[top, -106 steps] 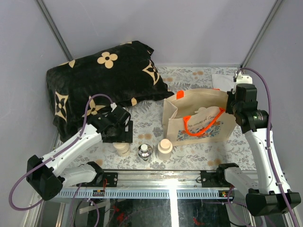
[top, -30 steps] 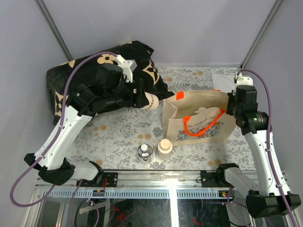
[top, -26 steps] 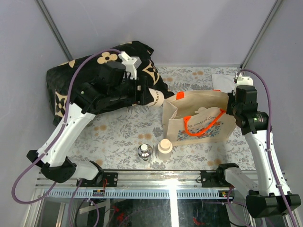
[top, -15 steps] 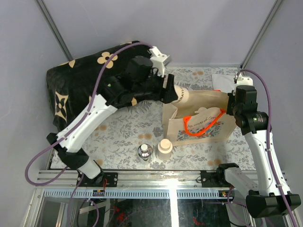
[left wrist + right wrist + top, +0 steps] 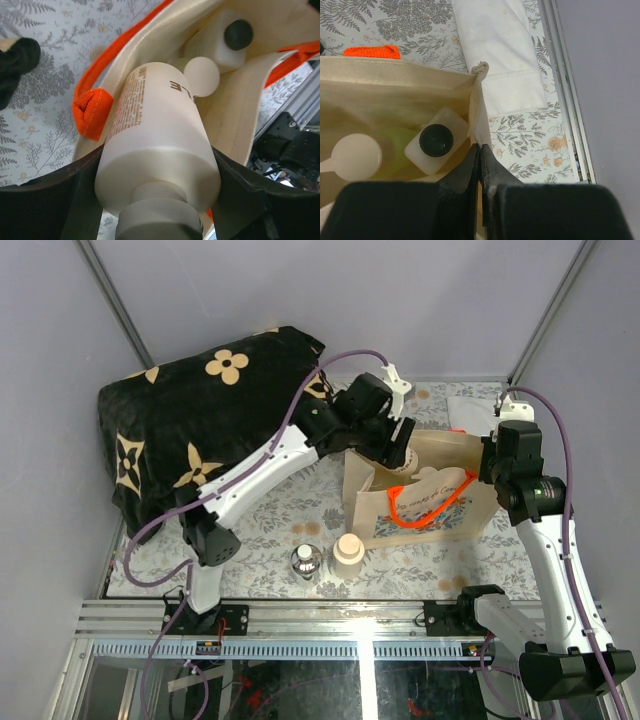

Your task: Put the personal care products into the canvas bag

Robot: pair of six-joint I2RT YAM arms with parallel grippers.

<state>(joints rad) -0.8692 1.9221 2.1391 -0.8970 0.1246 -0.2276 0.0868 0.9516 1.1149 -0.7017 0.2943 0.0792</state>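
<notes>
Left wrist: left end effector [image 5: 157, 200] clamps cream bottle [image 5: 160, 125], axis aimed into bag [image 5: 235, 110] below; right end effector [image 5: 480, 151] pinches its rim.

White left arm [image 5: 255, 472] and right arm [image 5: 562, 570], black-jointed with black left pincer [image 5: 157, 165] and right pincer [image 5: 481, 160], trail purple cables [image 5: 571, 490].

Beige canvas bag [image 5: 372, 510] with orange handles and blue print, upright and open, right of centre. Inside, white rectangular bottle [image 5: 437, 140] with dark cap, beside pale green bottle [image 5: 370, 152] with beige cap. Over the bag's mouth, cream squat bottle [image 5: 160, 145], held tilted, base first. Near side, just left of the bag: second cream bottle [image 5: 348, 552] and small clear round bottle [image 5: 306, 561], both upright.
</notes>
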